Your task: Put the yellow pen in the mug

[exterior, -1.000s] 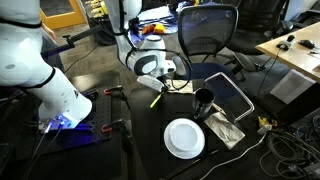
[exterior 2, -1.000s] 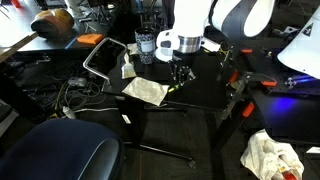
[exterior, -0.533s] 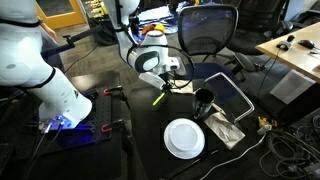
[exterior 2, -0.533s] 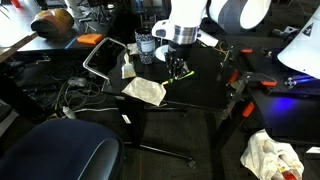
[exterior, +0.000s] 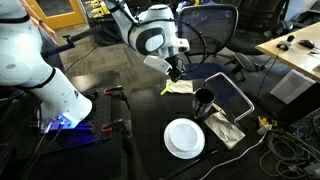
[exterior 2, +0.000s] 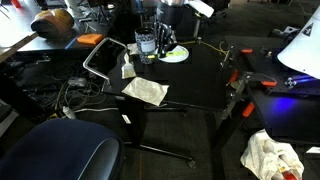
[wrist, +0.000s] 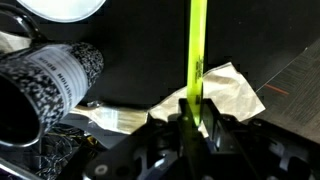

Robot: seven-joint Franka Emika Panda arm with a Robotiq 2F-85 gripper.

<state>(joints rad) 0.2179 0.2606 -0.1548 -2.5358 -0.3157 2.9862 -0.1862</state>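
Arm (exterior: 150, 38) now raised and swung toward the mug (exterior: 203, 100), jaws pinching the tilted yellow pen (exterior: 168, 86).

The yellow pen (wrist: 194, 60), a thin, straight, bright yellow-green stick, is pinched at one end in the gripper (wrist: 190, 116), raised off the table beyond the white plate (exterior: 184, 138). The mug (exterior: 203, 101), black with pale speckled print, stands seemingly upright just past that plate's rim.
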